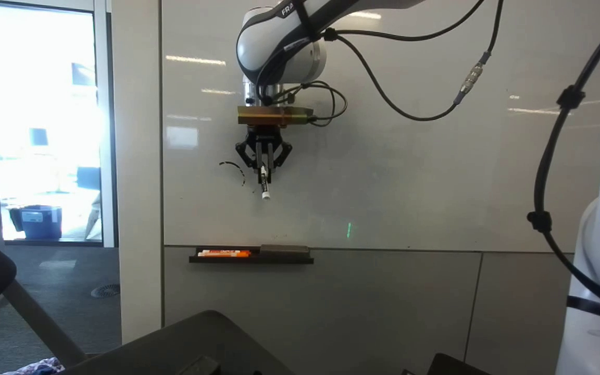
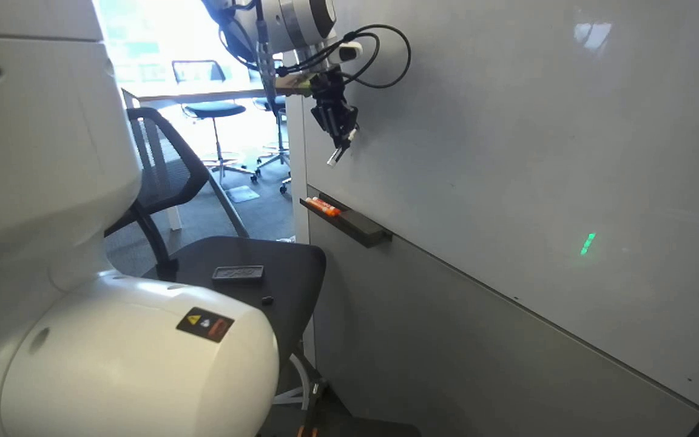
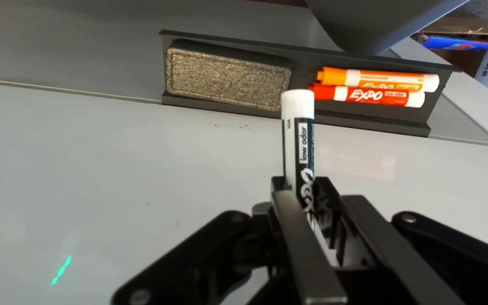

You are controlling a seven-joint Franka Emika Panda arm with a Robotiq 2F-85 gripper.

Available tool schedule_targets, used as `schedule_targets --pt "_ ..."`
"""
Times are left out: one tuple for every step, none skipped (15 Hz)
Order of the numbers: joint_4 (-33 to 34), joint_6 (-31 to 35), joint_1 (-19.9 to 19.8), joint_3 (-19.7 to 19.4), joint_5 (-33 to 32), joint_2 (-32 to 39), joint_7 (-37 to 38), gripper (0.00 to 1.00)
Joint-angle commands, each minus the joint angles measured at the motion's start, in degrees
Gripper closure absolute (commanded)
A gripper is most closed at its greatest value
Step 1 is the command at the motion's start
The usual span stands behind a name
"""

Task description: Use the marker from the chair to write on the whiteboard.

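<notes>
Nearest the camera in the wrist view, the pincer [image 3: 302,185] is clamped tight on the marker [image 3: 302,156], gripping its barrel. A stroke turns on the marker's long axis: in an exterior view it slants, white end [image 2: 332,162] pointing down and left, away from the whiteboard [image 2: 507,152], upper end [image 2: 353,133] leaning toward it. That upper end is probably the tip; whether it touches, I cannot tell. A broken black arc [image 1: 238,167] lies just left of the pincer. Writing likely means pressing boardward at this tilt.
</notes>
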Motion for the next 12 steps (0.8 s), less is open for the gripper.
schedule_targets --pt "4.2 0.9 1.9 0.5 -3.5 2.7 0.7 0.91" --pt "4.4 1.1 2.5 0.7 -4.1 2.6 0.7 0.91" --pt "4.7 1.4 3.1 0.8 -4.4 2.6 0.5 0.91" --pt "4.9 1.5 3.5 0.9 -4.6 2.3 0.8 0.91" --pt "5.0 1.6 3.8 1.0 -4.7 2.1 0.9 0.91" --pt "5.1 1.7 4.0 1.0 -4.4 1.9 0.7 0.92" --pt "5.3 1.6 4.2 1.0 -4.1 1.8 0.6 0.92" --pt "5.1 1.7 4.2 1.0 -3.2 1.8 -0.1 0.92" --pt "4.3 1.8 4.3 1.2 -0.3 1.5 -2.2 0.92" --pt "3.7 1.3 4.4 1.3 1.4 1.0 -3.3 0.92" --pt "2.6 1.3 4.5 1.6 4.0 0.2 -5.2 0.93" --pt "1.8 0.9 4.6 1.8 6.6 -0.6 -7.3 0.94"
